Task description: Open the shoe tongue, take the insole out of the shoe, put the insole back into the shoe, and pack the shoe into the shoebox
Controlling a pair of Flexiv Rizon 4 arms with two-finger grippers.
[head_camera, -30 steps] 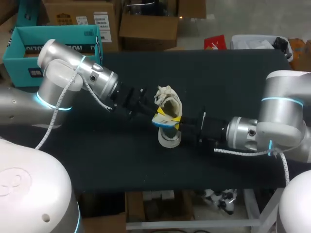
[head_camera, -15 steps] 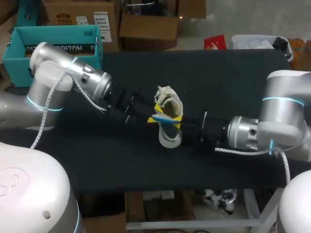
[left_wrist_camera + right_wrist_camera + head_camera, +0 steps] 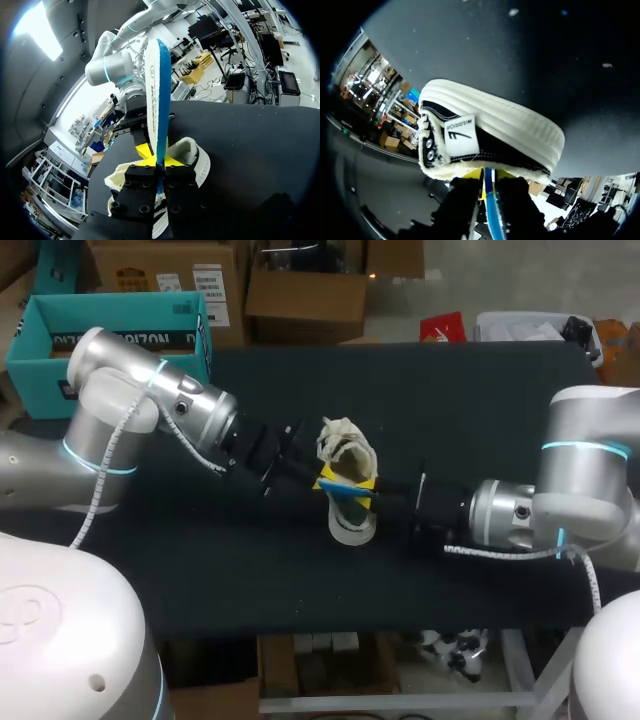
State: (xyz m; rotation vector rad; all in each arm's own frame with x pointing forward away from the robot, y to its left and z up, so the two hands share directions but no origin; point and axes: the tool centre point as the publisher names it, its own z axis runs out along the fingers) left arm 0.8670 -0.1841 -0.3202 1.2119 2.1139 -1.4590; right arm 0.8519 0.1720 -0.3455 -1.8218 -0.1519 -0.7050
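A black shoe with a white sole (image 3: 350,525) and cream fleece lining stands mid-table, heel toward the front edge. A blue-and-white insole (image 3: 345,492) stands on edge over its opening. My left gripper (image 3: 322,478) comes in from the left and is shut on the insole (image 3: 156,90), which rises straight out from between its fingers (image 3: 159,165) above the shoe (image 3: 192,155). From the right, my right gripper (image 3: 368,490) meets it. In the right wrist view the insole's edge (image 3: 489,200) sits between that gripper's slightly parted fingers (image 3: 489,177), just behind the shoe's collar (image 3: 495,130).
A teal shoebox (image 3: 110,325) stands open at the table's back left corner, behind my left arm. Black tabletop (image 3: 470,410) stretches around the shoe on all sides.
My left gripper let go, shifted and closed again on the insole. The right fingers have parted a little. The shoe has barely moved.
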